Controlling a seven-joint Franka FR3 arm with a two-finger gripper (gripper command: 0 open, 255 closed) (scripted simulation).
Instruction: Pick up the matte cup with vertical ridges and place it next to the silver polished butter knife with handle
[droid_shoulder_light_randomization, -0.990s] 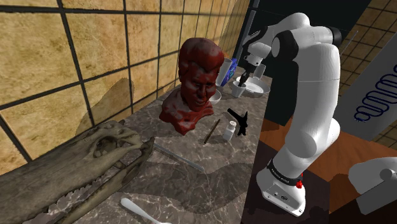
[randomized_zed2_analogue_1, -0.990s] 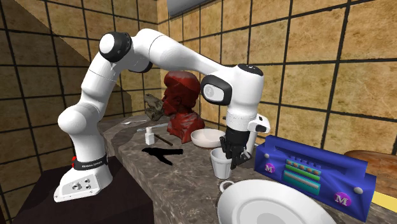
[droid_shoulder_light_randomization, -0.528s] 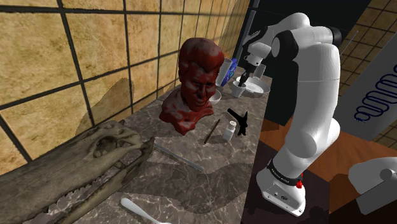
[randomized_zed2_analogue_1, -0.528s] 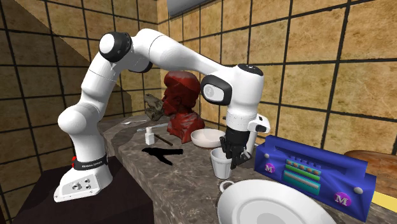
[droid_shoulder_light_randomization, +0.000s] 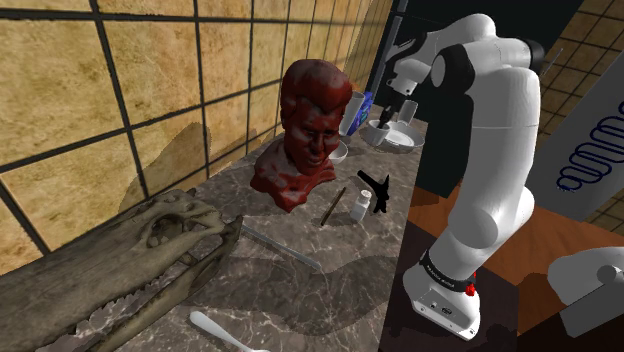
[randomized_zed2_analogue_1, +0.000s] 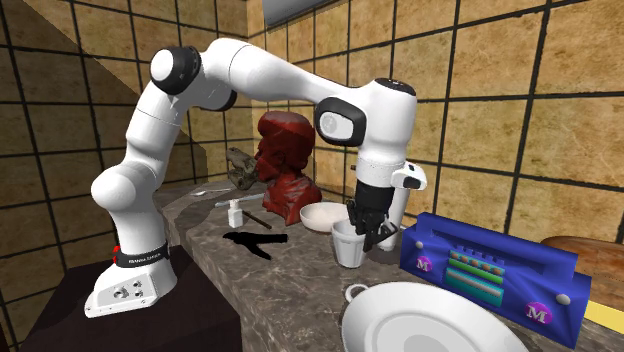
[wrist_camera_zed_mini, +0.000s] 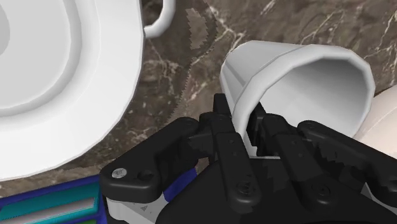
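Pinches rim of white cup w/ tool, one finger inside, one outside. Holds it low over marble desk, btw. white bowl & blue box.

A dark marbled counter is holding a long animal skull at the shoulder view's near left, with a white spoon beside it. A silver butter knife is lying just past the skull. A red bust is standing mid-counter, near a small white bottle. A white bowl, blue box and large white dish are sitting at the far end.
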